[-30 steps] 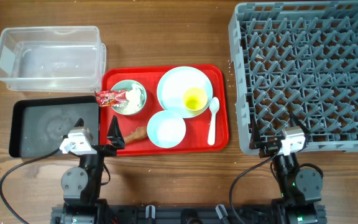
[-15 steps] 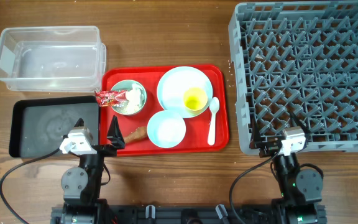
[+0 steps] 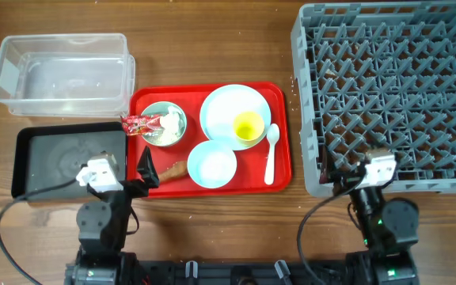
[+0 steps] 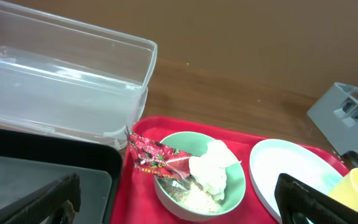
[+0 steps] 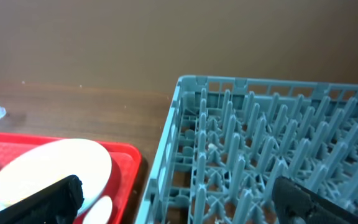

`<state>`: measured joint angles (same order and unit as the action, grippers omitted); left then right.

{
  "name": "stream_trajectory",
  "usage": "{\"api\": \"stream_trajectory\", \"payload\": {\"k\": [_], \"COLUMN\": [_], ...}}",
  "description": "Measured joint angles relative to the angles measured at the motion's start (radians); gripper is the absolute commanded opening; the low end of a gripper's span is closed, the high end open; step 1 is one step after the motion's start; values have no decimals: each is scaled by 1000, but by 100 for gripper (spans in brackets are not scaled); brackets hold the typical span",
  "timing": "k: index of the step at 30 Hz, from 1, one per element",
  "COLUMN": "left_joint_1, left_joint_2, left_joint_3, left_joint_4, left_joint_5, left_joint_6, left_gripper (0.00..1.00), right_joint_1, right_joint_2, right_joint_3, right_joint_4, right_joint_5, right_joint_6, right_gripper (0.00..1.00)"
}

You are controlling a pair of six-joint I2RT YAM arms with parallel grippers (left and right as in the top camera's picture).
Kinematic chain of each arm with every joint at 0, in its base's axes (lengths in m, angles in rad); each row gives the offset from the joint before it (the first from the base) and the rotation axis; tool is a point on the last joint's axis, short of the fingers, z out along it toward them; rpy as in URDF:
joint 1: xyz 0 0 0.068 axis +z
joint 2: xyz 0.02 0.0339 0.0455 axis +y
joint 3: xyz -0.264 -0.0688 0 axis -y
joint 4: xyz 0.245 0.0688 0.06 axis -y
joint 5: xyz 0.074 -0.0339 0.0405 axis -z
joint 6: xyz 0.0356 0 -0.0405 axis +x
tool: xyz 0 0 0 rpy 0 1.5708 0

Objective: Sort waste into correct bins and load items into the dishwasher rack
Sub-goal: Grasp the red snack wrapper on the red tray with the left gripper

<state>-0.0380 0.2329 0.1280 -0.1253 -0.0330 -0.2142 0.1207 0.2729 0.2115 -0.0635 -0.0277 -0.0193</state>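
I see the left jaws wide open and empty, facing the pale green bowl (image 4: 194, 142); the right jaws likewise, beside the dishwasher rack (image 5: 260, 124).

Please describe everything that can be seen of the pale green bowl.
The bowl is small, round and pale green, smooth like plastic. It stands upright in the back left corner of the red tray. It holds white grains and a white lump. A crumpled red-and-white wrapper lies over its left rim and sticks out past it. The plate is to its right, with a gap between them.
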Motion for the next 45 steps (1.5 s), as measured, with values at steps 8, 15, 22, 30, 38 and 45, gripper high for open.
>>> {"api": "stream_trajectory", "payload": {"k": [8,15,22,30,38,45], "left_joint_1": [0,1,61,80,80,80], "left_joint_2": [556,718,931,1167,1226,1237], "left_joint_3": [565,680,681,681,681,682], "left_joint_4": [-443,-524,-462,-318,-287,-229], "left_joint_5": [34,80,91,111,114,114], "left_joint_6": [-4,-5,-116,-206,-218,-216], "left_gripper": [100,100,87,59,35,4], "right_joint_1": [0,0,0,0,0,0], "right_joint_2": [533,705,705,705,705,705], "right_joint_3": [545,697,697,697,697,697], "right_joint_4": [-449,-569,-573,-581,-580,-581], "right_joint_5": [3,3,3,3,3,3], "right_joint_6": [0,7,7,7,8,7], "right_gripper": [100,100,100,100,100,100]}}
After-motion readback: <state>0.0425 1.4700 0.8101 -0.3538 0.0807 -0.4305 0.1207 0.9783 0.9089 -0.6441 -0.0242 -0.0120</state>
